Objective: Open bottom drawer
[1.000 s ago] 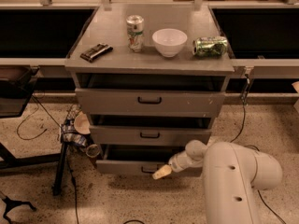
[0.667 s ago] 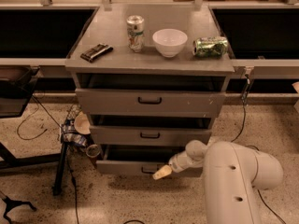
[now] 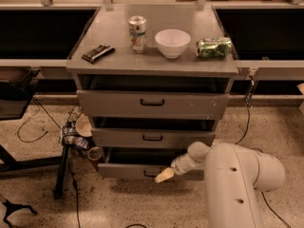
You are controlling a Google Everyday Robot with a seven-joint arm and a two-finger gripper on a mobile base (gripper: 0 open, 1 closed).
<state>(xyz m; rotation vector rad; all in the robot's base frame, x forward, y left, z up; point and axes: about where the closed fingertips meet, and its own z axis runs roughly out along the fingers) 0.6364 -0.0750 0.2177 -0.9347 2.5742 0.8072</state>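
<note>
Where the cabinet meets the floor, the bottom drawer stands partly pulled out, a dark gap showing above its grey front. Gripper sits at the middle of that front, its pale tip over the black handle, covering only its right end. Whether the gripper is spread, pressed together or pinching the handle cannot be told. White arm reaches in from lower right. Middle drawer and top drawer above, each also a little out. On the cabinet top: upright can, white bowl, a second can on its side, a dark flat object at left.
</note>
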